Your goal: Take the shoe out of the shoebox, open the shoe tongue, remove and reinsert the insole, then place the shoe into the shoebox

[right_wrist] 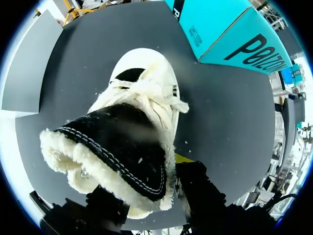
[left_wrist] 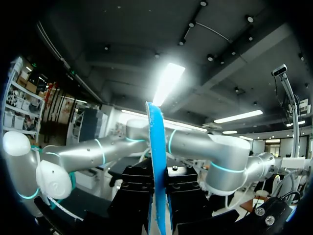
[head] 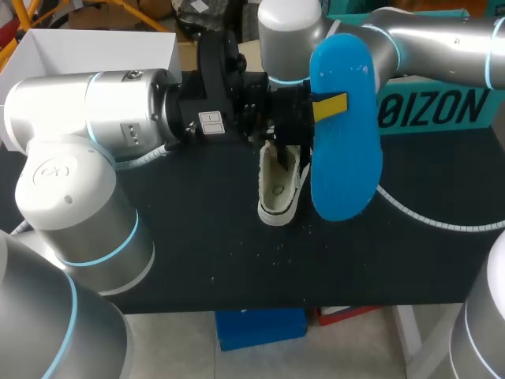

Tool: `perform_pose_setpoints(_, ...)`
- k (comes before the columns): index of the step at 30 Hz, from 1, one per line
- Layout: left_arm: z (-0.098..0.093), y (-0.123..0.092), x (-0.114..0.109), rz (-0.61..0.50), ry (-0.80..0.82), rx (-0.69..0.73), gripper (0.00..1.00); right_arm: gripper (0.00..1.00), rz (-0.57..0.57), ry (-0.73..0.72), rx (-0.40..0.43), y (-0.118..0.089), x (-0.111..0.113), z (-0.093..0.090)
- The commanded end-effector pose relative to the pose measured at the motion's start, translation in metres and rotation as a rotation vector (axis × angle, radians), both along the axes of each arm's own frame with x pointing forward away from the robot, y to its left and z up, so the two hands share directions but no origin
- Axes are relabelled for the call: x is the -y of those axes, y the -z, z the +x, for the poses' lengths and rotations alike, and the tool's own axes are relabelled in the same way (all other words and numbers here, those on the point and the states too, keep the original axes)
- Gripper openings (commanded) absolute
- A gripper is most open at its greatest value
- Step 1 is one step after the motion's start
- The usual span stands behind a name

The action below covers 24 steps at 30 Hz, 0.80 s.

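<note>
A white fleece-lined shoe (head: 278, 189) stands on the black table (head: 197, 245), toe away from me. Above and beside it hangs the blue insole (head: 345, 150), flat face up toward the head camera, with my left gripper (head: 327, 107) shut on its edge. In the left wrist view the insole (left_wrist: 155, 161) shows edge-on between the fingers. My right gripper (head: 276, 140) is letting go of the tongue at the shoe's opening. In the right wrist view the shoe (right_wrist: 146, 83) has its black tongue (right_wrist: 122, 142) folded back toward the right gripper (right_wrist: 144, 183), whose fingers stand apart on either side of the tongue's fleecy edge.
A teal shoebox (head: 430, 110) lies at the back right, also in the right wrist view (right_wrist: 230, 34). A white box (head: 95, 47) stands at the back left. My left arm's large body (head: 87, 118) covers the table's left part. A white cable (head: 426, 215) trails at the right.
</note>
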<state>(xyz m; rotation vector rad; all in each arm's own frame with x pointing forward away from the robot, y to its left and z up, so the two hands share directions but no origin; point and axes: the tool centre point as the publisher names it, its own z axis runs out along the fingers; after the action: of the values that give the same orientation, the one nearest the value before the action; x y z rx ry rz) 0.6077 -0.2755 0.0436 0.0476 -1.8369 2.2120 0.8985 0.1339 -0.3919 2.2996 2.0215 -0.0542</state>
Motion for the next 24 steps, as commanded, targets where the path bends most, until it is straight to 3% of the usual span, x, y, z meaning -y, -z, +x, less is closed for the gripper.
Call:
perform_pose_setpoints(1,-0.001,0.001,0.001,0.001,-0.003,0.0,0.0,1.0,0.043,0.012,0.024,-0.01,0.011,-0.008)
perform_pose_setpoints(10,-0.001,0.001,0.001,0.001,-0.003,0.0,0.0,1.0,0.243,0.012,0.057,-0.041,0.017,-0.015)
perform_pose_setpoints(12,-0.001,0.001,0.001,0.001,-0.003,0.0,0.0,1.0,0.325,-0.075,0.051,-0.047,0.011,-0.018)
perform_pose_setpoints(24,-0.001,0.001,0.001,0.001,-0.003,0.0,0.0,1.0,0.295,-0.095,0.051,-0.051,0.009,-0.02)
